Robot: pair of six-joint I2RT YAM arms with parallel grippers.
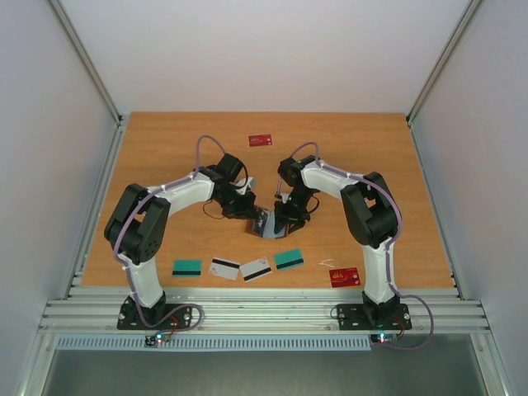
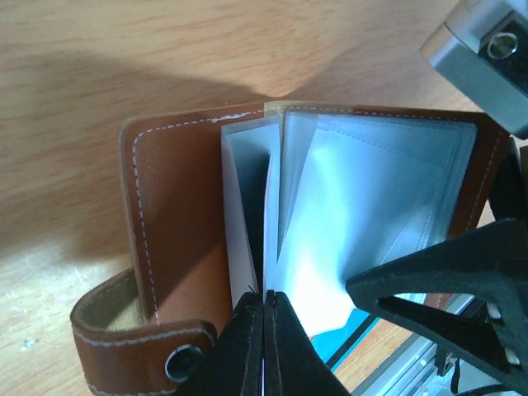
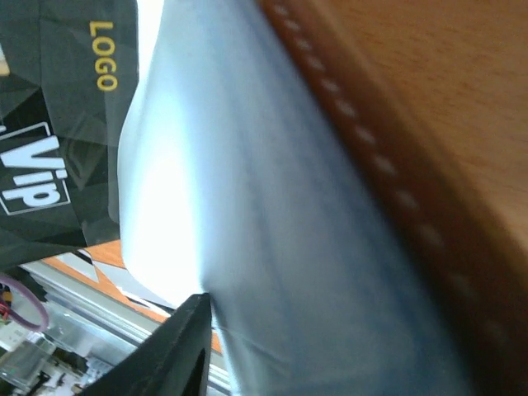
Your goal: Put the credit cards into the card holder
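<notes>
Along the near edge of the bench (image 1: 165, 148), starting at the left, a teal card (image 1: 187, 267) lies flat. Two striped white cards (image 1: 224, 268) (image 1: 256, 269) come next and a second teal card (image 1: 289, 260) sits just beyond them, all well apart from both arms.

Above that row, the left hand (image 2: 264, 301) reaches in toward the middle. Its fingers are pressed together on the bottom edge of a clear inner sleeve of the card holder (image 2: 177, 214). The holder lies spread open on the wood, brown leather facing up. Its snap tab (image 2: 124, 346) curls out at the lower left, just beside that hand.

The right hand (image 1: 283, 216) comes at the holder from the other side. One dark finger (image 2: 445, 285) lies over the pale sleeves at the holder's right. This hand is partly open. In its own close view a black card (image 3: 49, 124) with gold "LOGO" and white "Vip" print sits right against the pale sleeve.

A red card (image 1: 344, 276) lies at the near right. Another red card (image 1: 261, 139) rests far back, beyond both hands.
</notes>
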